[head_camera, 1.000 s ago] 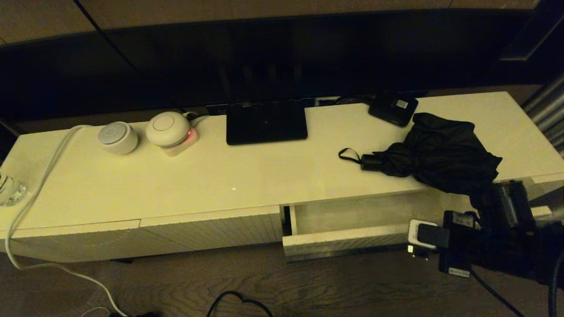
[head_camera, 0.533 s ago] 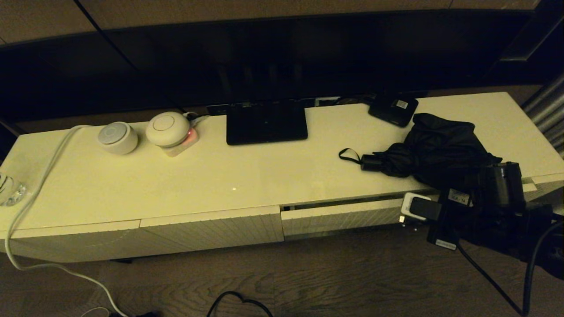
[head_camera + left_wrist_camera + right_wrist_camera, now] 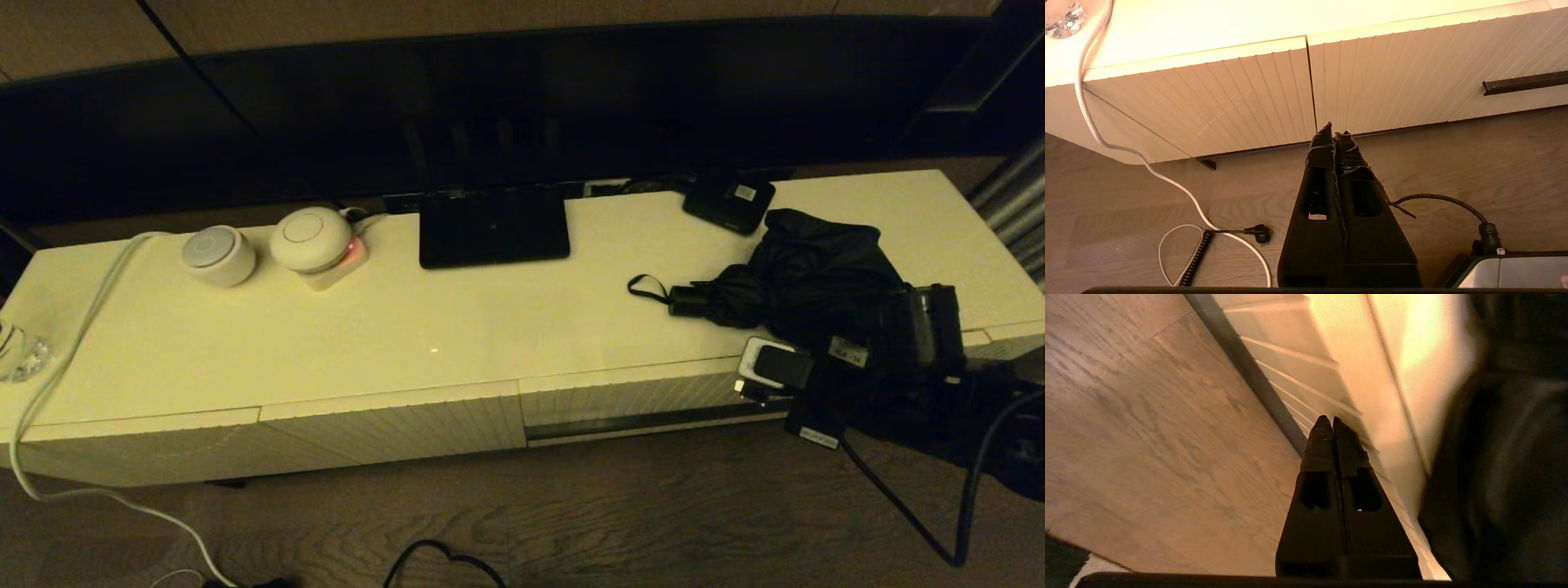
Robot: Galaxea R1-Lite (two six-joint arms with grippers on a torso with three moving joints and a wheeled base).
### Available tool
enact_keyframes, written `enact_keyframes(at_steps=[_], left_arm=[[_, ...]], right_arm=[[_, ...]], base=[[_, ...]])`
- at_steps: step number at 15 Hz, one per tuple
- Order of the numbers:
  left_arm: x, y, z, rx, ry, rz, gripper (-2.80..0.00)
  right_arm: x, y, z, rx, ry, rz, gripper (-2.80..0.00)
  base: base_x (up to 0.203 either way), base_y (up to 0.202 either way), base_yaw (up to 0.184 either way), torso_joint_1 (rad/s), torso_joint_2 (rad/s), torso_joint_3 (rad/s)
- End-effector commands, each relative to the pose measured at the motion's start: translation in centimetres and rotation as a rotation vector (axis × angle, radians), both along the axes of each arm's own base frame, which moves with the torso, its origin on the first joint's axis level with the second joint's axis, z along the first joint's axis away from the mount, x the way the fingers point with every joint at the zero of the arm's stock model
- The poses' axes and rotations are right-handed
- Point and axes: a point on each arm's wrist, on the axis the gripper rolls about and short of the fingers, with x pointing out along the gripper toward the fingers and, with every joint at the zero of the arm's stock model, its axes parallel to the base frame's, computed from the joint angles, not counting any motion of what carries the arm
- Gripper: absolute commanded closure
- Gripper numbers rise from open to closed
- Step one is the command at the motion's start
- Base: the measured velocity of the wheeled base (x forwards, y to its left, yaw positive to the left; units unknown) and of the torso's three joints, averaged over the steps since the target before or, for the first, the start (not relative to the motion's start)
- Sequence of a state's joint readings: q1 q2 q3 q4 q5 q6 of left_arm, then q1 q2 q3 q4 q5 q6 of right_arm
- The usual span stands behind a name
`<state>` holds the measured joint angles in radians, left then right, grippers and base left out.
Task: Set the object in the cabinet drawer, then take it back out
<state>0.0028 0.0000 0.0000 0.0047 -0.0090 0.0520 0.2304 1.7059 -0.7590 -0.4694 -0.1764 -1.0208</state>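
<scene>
The black folding umbrella (image 3: 816, 282) lies on the cabinet top at the right, with its handle and wrist loop pointing left. Its dark fabric also fills the edge of the right wrist view (image 3: 1506, 457). The cabinet drawer (image 3: 629, 400) sits flush with the neighbouring fronts, its dark strip (image 3: 637, 425) showing along the lower edge. My right gripper (image 3: 1332, 420) is shut and empty, its tips against the drawer's ribbed front (image 3: 1298, 388) near the right end (image 3: 751, 388). My left gripper (image 3: 1334, 130) hangs shut and empty above the floor, facing the cabinet's left fronts; the head view does not show it.
A flat black stand base (image 3: 494, 224) and a small black box (image 3: 729, 200) sit at the back of the top. Two round white devices (image 3: 218, 255) (image 3: 312, 238) stand at the left. A white cable (image 3: 73, 327) runs down to the floor, where more cables (image 3: 1224, 232) lie.
The drawer stood pulled out and empty a second ago; my right gripper has moved toward the cabinet with it and it is now closed. The umbrella has stayed on top.
</scene>
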Motion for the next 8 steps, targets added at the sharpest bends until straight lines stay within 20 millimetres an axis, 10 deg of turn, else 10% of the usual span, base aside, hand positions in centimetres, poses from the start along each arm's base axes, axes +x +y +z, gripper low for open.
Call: enact_keyframes(at_steps=[1, 8], left_arm=[[0.0, 0.0, -0.1, 0.0, 0.003, 0.0, 0.0], [0.0, 0.0, -0.1, 0.0, 0.003, 0.0, 0.0]], right_arm=[[-3.6, -0.5, 2.1, 0.01, -0.052, 0.014, 0.0], [-15.2, -4.7, 6.0, 0.105, -0.311, -0.096, 0.0]], base=[[0.0, 0.0, 0.0, 0.0, 0.0, 0.0], [0.0, 0.0, 0.0, 0.0, 0.0, 0.0]])
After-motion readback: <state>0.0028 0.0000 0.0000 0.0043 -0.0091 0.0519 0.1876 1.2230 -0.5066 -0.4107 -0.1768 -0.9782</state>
